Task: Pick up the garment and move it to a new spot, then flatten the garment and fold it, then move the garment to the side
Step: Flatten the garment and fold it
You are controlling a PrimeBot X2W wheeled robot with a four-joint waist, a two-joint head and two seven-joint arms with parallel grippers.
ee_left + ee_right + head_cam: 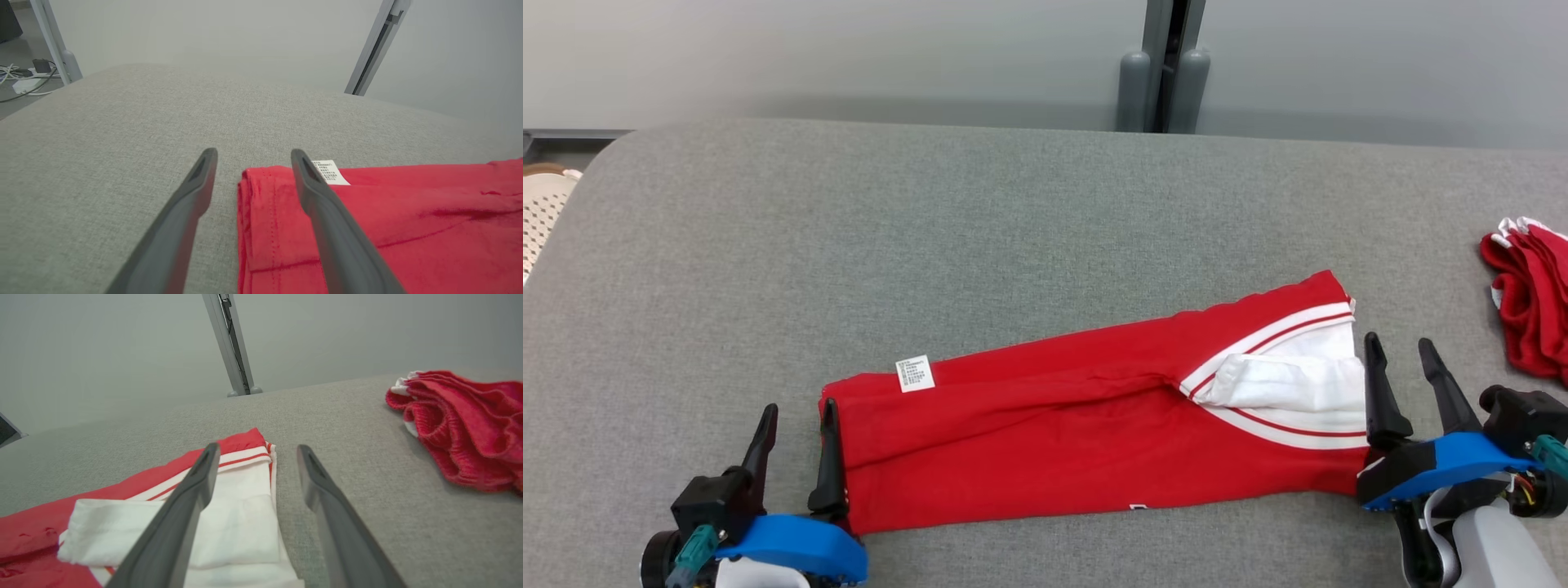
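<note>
Now both pairs stand apart, gripping nothing: left fingers point(831, 457) at nine o'clock of the garment point(1054, 433), right fingers point(1377, 384) at three. It lies long-folded toward six on the bench point(1013, 204). Best next, I'd say: pinch both layers squarely, corners level.

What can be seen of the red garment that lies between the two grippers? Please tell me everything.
The garment is soft red cloth, folded into a long band and lying flat, slightly slanted, on the grey padded surface. Its right end shows white fabric with red stripes; a white label sits near the left end. The left gripper and right gripper, both open, stand at its ends; contact is unclear.
</note>
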